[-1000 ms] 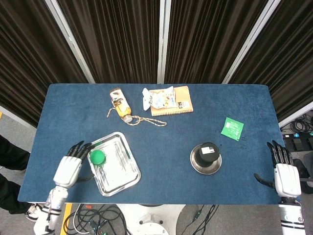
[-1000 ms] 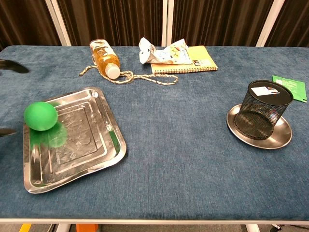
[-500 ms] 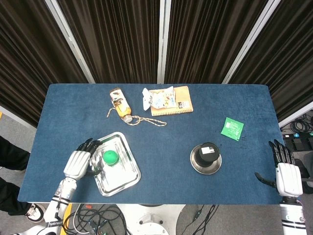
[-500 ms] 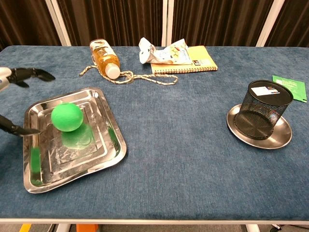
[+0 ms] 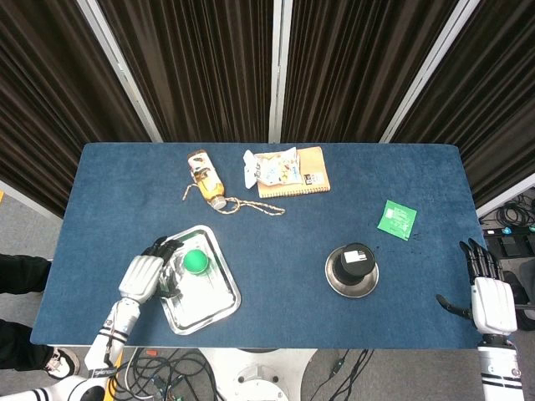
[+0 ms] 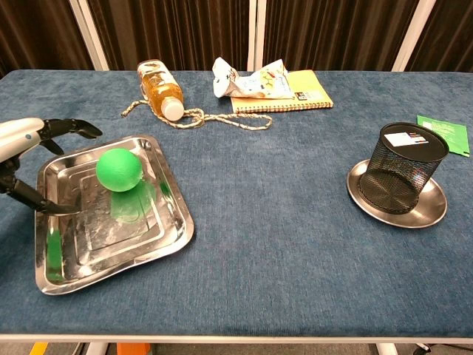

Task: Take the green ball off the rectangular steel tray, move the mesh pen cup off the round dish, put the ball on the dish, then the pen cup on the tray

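On the blue counter (image 5: 276, 225) before dark curtains (image 5: 201, 67), both hands, left hand (image 5: 144, 276) and right hand (image 5: 487, 296), have fingers spread, holding nothing

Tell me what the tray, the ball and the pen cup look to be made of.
Tray: polished steel, mirroring the ball in green. Ball: matte green, likely rubber or foam; no shine. Pen cup: black wire mesh, probably painted metal, see-through.

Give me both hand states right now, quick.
Left hand: open, fingers spread over the tray edge, beside the green ball, holding nothing.
Right hand: open, empty, at the table edge.
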### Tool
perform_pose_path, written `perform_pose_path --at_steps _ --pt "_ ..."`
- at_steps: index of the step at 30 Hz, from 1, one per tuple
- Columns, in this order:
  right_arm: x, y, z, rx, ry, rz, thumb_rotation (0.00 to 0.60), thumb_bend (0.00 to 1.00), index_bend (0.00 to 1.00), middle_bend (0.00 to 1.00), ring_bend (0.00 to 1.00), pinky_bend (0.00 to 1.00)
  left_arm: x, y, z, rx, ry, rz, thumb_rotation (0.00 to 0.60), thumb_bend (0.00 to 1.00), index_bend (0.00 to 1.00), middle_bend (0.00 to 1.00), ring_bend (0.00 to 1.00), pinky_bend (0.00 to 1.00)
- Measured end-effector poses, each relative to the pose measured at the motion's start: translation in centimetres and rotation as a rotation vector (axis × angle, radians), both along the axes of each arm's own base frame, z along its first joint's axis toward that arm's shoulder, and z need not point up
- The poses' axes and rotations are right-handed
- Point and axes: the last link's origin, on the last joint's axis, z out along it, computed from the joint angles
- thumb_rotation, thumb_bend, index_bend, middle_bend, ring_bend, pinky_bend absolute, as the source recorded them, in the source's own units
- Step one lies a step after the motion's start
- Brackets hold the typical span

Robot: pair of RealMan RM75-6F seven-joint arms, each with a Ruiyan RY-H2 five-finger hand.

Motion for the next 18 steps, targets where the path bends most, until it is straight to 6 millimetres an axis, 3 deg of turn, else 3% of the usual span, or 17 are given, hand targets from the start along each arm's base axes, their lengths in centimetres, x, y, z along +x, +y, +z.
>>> perform_pose_path --at_steps 8,18 --pt "-0.3 -0.1 -0.2 0.006 -0.001 -0.010 0.600 0.05 0.00 0.00 0.00 0.00 1.0 0.7 -0.6 -0.025 -0.008 -0.041 0.600 0.08 0.14 0.12 0.05 0.26" --pt "-0.6 0.1 -0.1 0.005 -0.005 -0.027 0.600 0.05 0.00 0.00 0.00 0.00 0.3 1.4 -1.4 -0.042 0.012 -0.009 0.600 0.12 0.23 0.23 0.18 0.47"
